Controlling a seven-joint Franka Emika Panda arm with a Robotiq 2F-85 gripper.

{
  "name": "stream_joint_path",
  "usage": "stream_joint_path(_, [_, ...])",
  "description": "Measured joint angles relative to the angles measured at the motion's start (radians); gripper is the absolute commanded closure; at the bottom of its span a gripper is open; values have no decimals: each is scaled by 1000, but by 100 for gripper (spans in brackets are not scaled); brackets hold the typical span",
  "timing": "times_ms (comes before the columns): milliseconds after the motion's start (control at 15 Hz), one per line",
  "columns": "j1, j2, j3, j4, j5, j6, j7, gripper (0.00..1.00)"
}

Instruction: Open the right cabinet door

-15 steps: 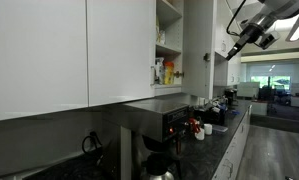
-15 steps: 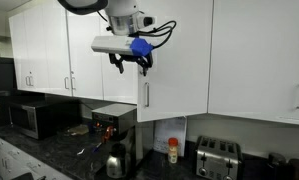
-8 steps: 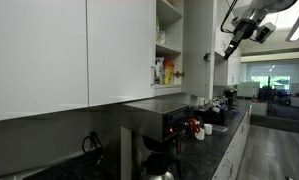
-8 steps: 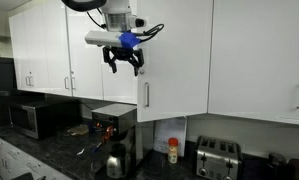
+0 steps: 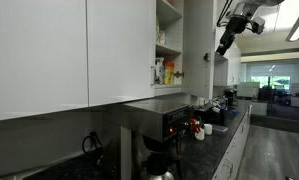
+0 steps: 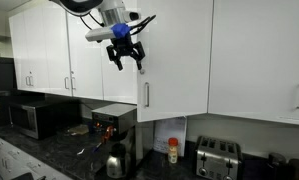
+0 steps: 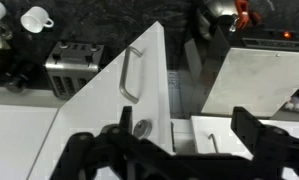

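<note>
The white cabinet door (image 6: 174, 70) with a metal bar handle (image 6: 145, 95) stands swung partly open; in an exterior view its edge (image 5: 201, 50) sticks out from the cabinet row and shelves show behind it. My gripper (image 6: 126, 60) hangs in the air just up and left of the door's handle edge, apart from it. It also shows in an exterior view (image 5: 226, 42). In the wrist view the door (image 7: 109, 100) and its handle (image 7: 131, 75) lie below the open, empty jaws (image 7: 184, 150).
Bottles (image 5: 166, 72) stand on the open cabinet's shelf. Below on the dark counter are a coffee machine (image 6: 114, 122), a kettle (image 6: 115, 162), a toaster (image 6: 217, 158), a microwave (image 6: 31, 118) and a bottle (image 6: 173, 150). Closed white cabinets (image 6: 259, 60) run on both sides.
The gripper has drifted slightly upward and turned at the wrist beside the door. It stays open and empty. The door has not visibly moved.
</note>
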Motion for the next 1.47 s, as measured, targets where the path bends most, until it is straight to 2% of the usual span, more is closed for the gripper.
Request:
stream_joint_path(200, [-1,-5,62,-26,-122,115,163,0])
stream_joint_path(600, [-9,-5,135,-47,-355,193,441,0])
stream_joint_path(1133, [-138,-5,245,-76,-662,314,838,0])
stream_joint_path(1467, [-187,-8,295,-86,-808,321,1007,0])
